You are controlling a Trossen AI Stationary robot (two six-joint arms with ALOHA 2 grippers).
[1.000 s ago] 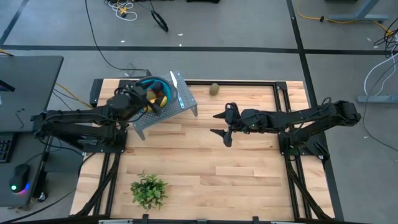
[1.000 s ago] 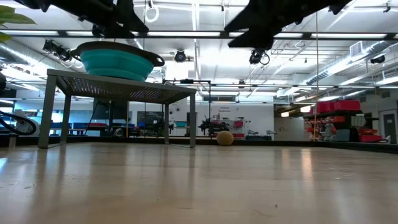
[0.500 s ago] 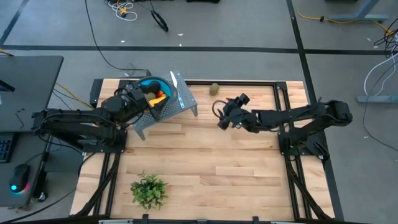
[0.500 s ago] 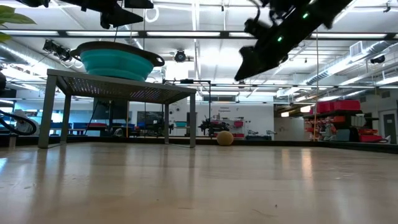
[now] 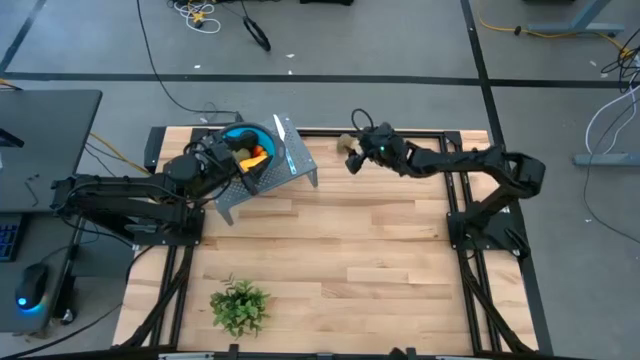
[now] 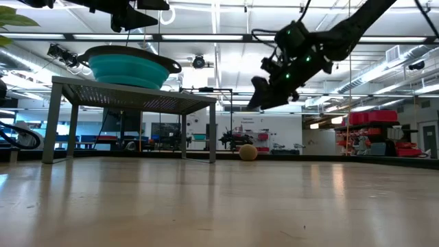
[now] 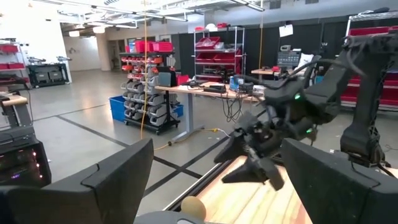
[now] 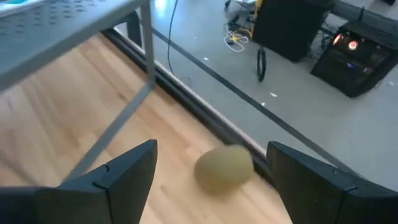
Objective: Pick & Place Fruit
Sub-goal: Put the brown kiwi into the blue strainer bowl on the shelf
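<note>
the right gripper (image 5: 352, 156) hangs over the far edge of the wooden table (image 5: 380, 260), its fingers (image 8: 118, 177) spread wide and empty, with the olive-brown oval fruit (image 8: 224, 168) lying on the boards between them and a little ahead. in the low view that gripper (image 6: 264, 92) is plainly above the fruit (image 6: 248, 152) and not touching it. the fruit sits close against the dark frame rail at the table's back edge, well apart from the perforated metal stand (image 5: 262, 180).

the left gripper (image 5: 232, 158) waits above the blue bowl (image 6: 130, 68) that rests on that stand; its fingers (image 7: 118, 180) are parted and hold nothing. inside the bowl the high view shows yellow and orange pieces (image 5: 252, 153), probably fruit already placed, though they are too small to name one by one.

the oval looks like a light, hard, smooth toy, rounded all over, so it will likely roll or squirt sideways if one pad arrives first. the safest hold, by my judgement, is across its short middle, both pads meeting it together, low enough to pinch at its widest part. the rail just behind it leaves little room on that side, so the fingers should come down straddling it along the rail, not across it. a gentle squeeze should do; it is unlikely to be fragile. a green plant sprig (image 5: 240, 305) lies at the near side, out of the way.
</note>
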